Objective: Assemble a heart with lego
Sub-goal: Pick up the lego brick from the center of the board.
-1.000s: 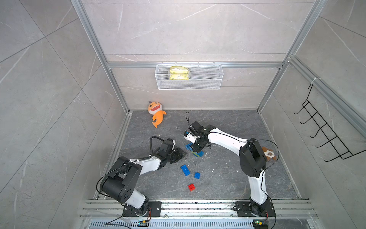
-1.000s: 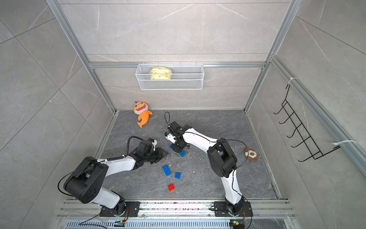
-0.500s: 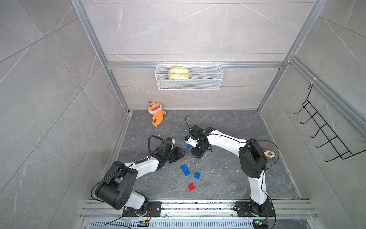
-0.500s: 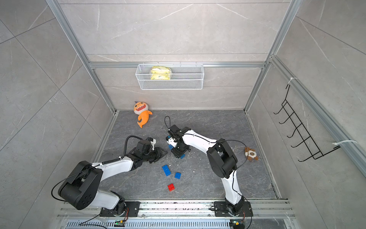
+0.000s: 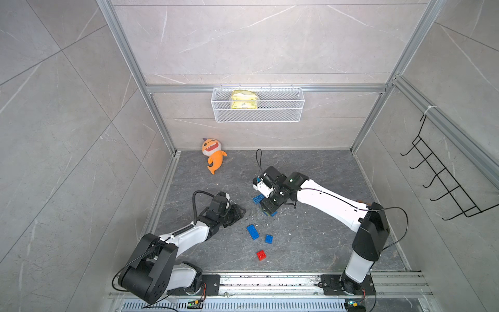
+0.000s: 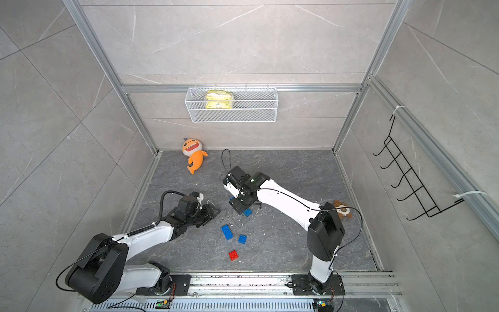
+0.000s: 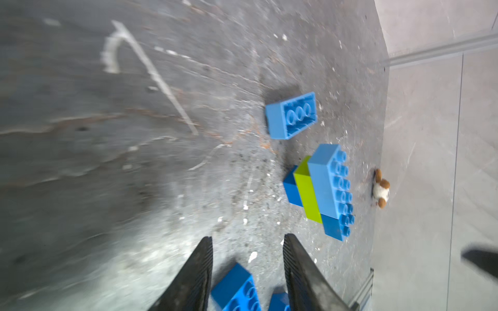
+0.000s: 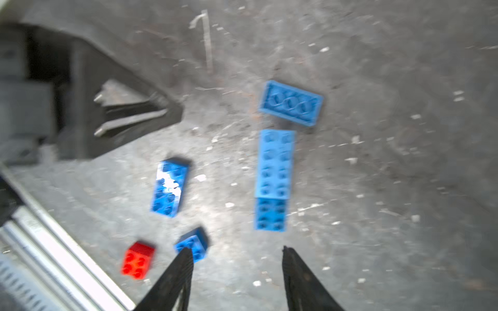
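The heart is a partial cluster on the floor, a lime-green brick between blue ones, also seen in the left wrist view. My right gripper hangs just over it, open and holding nothing. An upside-down blue lego brick lies beside the cluster. Loose lego lies nearer the front: a long blue brick, a small blue square and a red square. My left gripper rests low to the left of the cluster, open and empty.
An orange plush fish lies at the back left of the floor. A small brown plush sits by the right arm. A wire basket hangs on the back wall. White crumbs dot the floor around the bricks.
My right gripper has opened and let go of the cluster, shifting slightly toward the front. The left arm has drawn back a little.
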You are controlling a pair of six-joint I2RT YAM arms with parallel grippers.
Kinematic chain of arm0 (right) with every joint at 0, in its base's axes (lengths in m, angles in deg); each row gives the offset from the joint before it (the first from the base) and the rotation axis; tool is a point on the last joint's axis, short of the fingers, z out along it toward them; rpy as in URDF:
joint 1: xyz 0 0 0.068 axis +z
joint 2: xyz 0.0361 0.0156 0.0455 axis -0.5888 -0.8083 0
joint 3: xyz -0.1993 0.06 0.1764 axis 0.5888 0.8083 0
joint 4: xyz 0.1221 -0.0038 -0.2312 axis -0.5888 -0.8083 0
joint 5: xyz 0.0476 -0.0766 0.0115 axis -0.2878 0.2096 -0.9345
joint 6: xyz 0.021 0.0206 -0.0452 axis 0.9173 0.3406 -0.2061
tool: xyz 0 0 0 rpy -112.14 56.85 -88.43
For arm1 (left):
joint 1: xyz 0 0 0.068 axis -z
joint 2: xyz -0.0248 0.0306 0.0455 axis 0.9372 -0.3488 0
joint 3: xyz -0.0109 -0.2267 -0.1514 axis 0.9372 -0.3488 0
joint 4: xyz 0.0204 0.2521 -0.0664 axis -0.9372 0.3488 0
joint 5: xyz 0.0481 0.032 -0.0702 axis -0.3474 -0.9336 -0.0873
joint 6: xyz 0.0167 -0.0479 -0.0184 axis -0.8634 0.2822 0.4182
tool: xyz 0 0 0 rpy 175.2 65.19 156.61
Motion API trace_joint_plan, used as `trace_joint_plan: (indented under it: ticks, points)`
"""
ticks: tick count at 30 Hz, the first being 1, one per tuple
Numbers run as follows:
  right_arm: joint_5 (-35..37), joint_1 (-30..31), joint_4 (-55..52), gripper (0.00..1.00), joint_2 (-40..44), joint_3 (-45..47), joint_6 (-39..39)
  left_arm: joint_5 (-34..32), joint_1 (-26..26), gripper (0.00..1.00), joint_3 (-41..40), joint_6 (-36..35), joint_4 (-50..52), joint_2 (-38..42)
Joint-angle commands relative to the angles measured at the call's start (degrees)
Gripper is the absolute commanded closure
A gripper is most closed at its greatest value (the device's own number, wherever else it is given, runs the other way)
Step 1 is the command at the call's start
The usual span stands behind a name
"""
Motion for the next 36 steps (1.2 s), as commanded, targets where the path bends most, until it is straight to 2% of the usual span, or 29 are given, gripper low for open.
trace_joint_plan:
  ticks: [1, 6, 14, 17, 27, 36]
  points:
    - [-2.69, 4.35, 3.32, 0.44, 0.21, 5.06, 9.12, -2.23, -2.29, 0.53, -2.7, 2.21, -0.75, 4.03]
    - [-0.75, 8.68, 8.51, 0.44, -2.79, 8.13, 15.58, -2.65, -4.2, 0.51, -4.38, 2.16, 1.27, 7.77]
    - [0.15, 10.03, 10.21, 0.44, -10.13, 5.43, 18.48, -1.56, -4.32, 0.51, -4.11, 1.26, 2.64, 8.32]
    - [2.2, 10.25, 8.51, 0.44, -12.5, 4.04, 18.28, -1.41, -4.38, 0.51, -4.58, 1.39, 2.33, 8.78]
    - [1.1, 11.06, 9.7, 0.45, -15.62, 1.93, 18.45, -0.93, -4.42, 0.5, -5.3, 1.38, 1.89, 8.62]
    - [1.27, 11.06, 9.27, 0.54, -17.24, 1.56, 18.04, -1.37, -4.43, 0.5, -5.26, 0.97, 3.04, 9.62]
